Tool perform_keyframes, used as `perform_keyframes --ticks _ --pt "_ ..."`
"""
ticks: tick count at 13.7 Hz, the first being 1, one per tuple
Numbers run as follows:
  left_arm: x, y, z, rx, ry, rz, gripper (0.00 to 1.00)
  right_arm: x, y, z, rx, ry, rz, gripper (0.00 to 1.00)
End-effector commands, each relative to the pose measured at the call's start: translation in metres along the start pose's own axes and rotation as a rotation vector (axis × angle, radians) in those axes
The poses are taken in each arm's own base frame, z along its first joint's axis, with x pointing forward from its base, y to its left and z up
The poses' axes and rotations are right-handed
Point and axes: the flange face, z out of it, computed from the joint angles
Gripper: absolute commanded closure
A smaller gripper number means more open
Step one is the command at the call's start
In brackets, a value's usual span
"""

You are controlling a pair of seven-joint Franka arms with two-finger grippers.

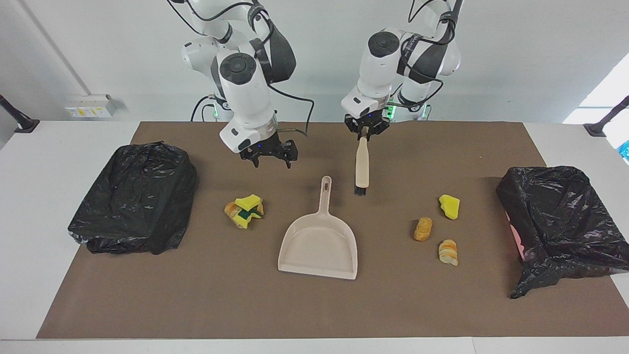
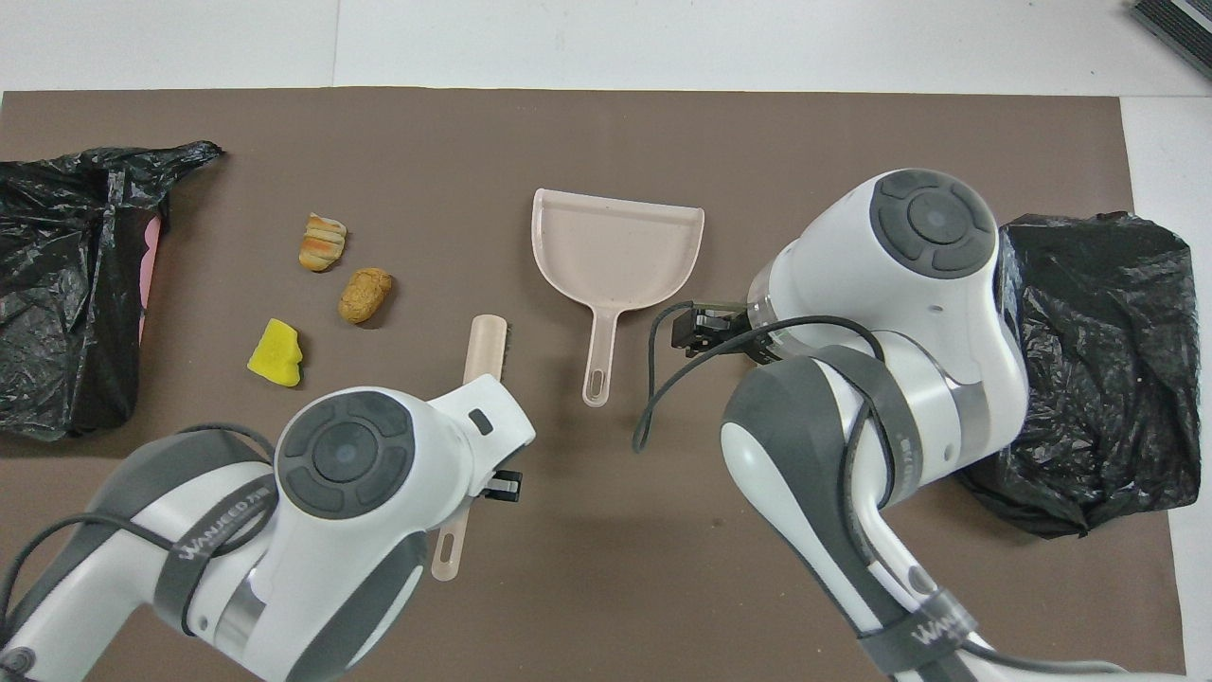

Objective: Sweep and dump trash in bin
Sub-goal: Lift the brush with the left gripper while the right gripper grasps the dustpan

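Currently pre-sweep: left gripper (image 1: 363,132) clamped on brush (image 1: 361,167), hanging beside dustpan (image 1: 318,241) handle. Right gripper (image 1: 269,156) open, over mat above sponge pile (image 1: 244,210). Other trash (image 1: 437,230) lies toward the left arm's end. Next: grab dustpan handle.

A robotics lab, by the look of it; two white robot arms (image 1: 245,83) stand bolted at the edge of a white counter (image 1: 59,142) covered with a brown mat (image 1: 393,305); behind the arms, a bare white wall (image 1: 516,54) carries a cable duct and socket box (image 1: 91,105).
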Motion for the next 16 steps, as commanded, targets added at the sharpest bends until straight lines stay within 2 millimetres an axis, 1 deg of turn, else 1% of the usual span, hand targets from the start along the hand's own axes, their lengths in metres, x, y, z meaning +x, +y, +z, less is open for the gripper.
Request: perform_keyframes --ticks 1,2,3,4,5,6,7,8,10,11,12,13,14,15,16 --pt "0.022 -0.063 0.001 -0.001 0.001 0.032 1.00 0.032 -0.048 0.042 0.027 0.008 0.085 0.00" --pt "0.031 -0.086 0.005 -0.006 0.008 0.030 1.00 0.040 -0.070 0.057 0.027 0.015 0.113 0.00" --pt "0.040 -0.111 0.006 -0.013 0.027 0.027 1.00 0.043 -0.093 0.075 0.027 0.016 0.133 0.00" --pt "0.045 -0.136 0.007 -0.011 0.036 0.037 1.00 0.040 -0.110 0.092 0.027 0.019 0.138 0.00" --pt "0.048 -0.164 0.009 -0.012 0.040 0.034 1.00 0.034 -0.119 0.099 0.036 0.027 0.127 0.00" --pt "0.053 -0.195 0.010 -0.012 0.057 0.028 1.00 0.029 -0.125 0.101 0.034 0.034 0.111 0.00" --pt "0.058 -0.220 0.016 -0.011 0.070 0.033 1.00 0.025 -0.125 0.103 0.024 0.027 0.100 0.00" --pt "0.067 -0.250 0.031 0.000 0.073 0.045 1.00 0.016 -0.129 0.113 0.012 0.014 0.088 0.00" --pt "0.093 -0.291 0.051 0.067 0.090 0.074 1.00 0.006 -0.124 0.116 -0.024 -0.016 0.071 0.00" --pt "0.113 -0.308 0.058 0.087 0.082 0.098 1.00 0.004 -0.122 0.115 -0.047 -0.025 0.062 0.00" --pt "0.134 -0.315 0.062 0.096 0.083 0.137 1.00 0.004 -0.121 0.116 -0.053 -0.024 0.050 0.00" --pt "0.154 -0.319 0.073 0.100 0.082 0.142 1.00 0.004 -0.121 0.116 -0.055 -0.027 0.042 0.00" --pt "0.167 -0.324 0.078 0.104 0.082 0.144 1.00 0.004 -0.121 0.116 -0.055 -0.027 0.042 0.15" --pt "0.167 -0.334 0.083 0.108 0.077 0.134 1.00 0.004 -0.121 0.116 -0.055 -0.027 0.041 0.39" --pt "0.165 -0.330 0.086 0.106 0.068 0.149 1.00 0.004 -0.120 0.116 -0.051 -0.034 0.044 0.70"
